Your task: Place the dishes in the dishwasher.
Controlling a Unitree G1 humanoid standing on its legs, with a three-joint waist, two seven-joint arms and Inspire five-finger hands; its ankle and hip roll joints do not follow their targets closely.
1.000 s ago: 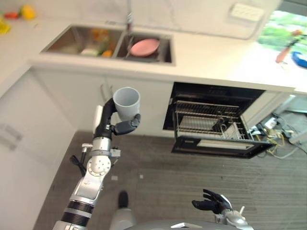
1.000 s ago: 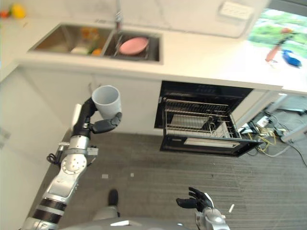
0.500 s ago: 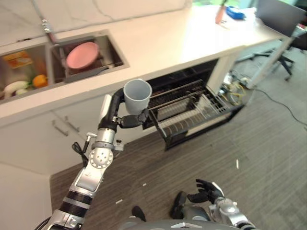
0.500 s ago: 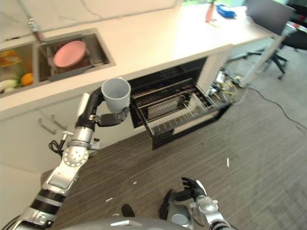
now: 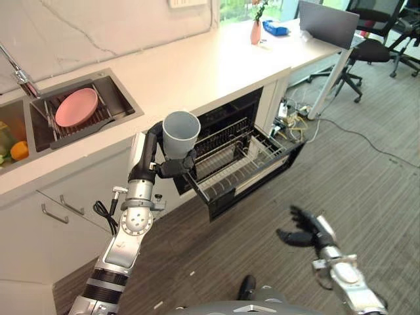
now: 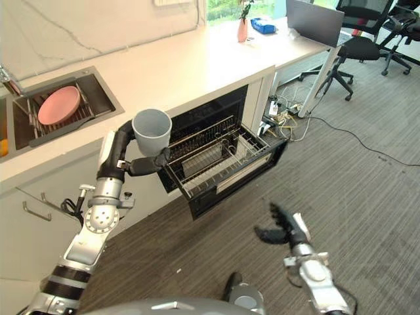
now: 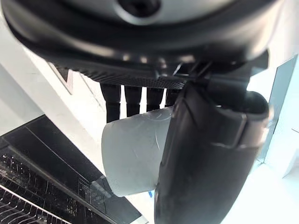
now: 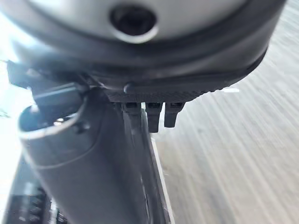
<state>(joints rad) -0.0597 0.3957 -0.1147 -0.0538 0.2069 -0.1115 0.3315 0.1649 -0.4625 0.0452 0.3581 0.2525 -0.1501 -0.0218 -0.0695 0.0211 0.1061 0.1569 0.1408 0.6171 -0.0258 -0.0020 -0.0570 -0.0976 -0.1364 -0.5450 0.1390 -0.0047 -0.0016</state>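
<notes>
Nearest the camera, the right robot hand [image 5: 307,231] hung low over the grey carpeted floor [image 5: 367,177], its fingers spread loosely and holding nothing. Further up on the other side, the left robot hand [image 5: 163,164] was raised in front of the cabinets, its fingers and thumb curled round a pale grey cup [image 5: 180,133]; the cup stood upright with its open mouth facing up. The left wrist view showed the same grip, the fingers [image 7: 122,97] lying behind the cup's wall [image 7: 133,154] and the thumb pressed across its front.

Just beside the cup, a little further off, the dishwasher [image 5: 244,157] stood open beneath the tabletop [image 5: 190,65], with its wire rack [image 5: 230,161] pulled out over the floor. The cup was held near the rack's left end, above it and not touching it.

To the left of that, set into the tabletop, was the sink [image 5: 72,111], where a pink plate [image 5: 76,106] lay on a dark drain rack. Something orange [image 5: 20,150] sat in the basin at the left edge.

At the tabletop's far end stood a pink vase [image 5: 255,31] beside a blue object [image 5: 273,27], and beyond them a desk with black office chairs [image 5: 371,49].
</notes>
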